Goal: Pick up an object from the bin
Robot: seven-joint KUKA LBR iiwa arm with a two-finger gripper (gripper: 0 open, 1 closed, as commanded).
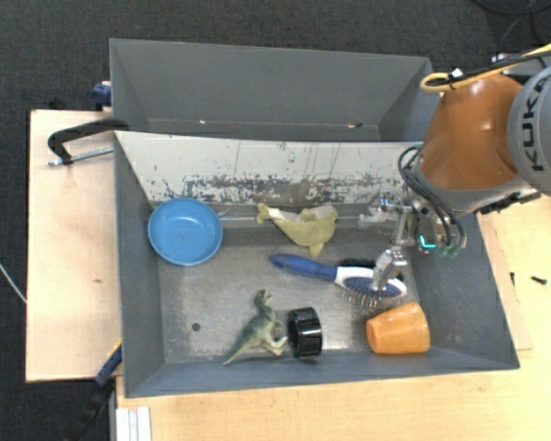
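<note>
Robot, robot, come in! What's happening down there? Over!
End effector down at bristle head of blue-and-white plastic brush, right part of grey metal bin. Brush lying flat on floor. Orange plastic cup on its side close by. Over.

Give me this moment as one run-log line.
gripper: low over bristle head of blue-and-white brush, right side of bin | nearest: orange cup | grasp: cannot tell

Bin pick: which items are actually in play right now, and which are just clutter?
In play:
- gripper, low at the bin's right side
- blue-handled brush, its bristle head under the gripper

Lying about:
- blue bowl, back left
- yellow-green floppy toy, back wall
- green dinosaur, front
- black cap, beside the dinosaur
- orange cup, on its side, front right
</note>
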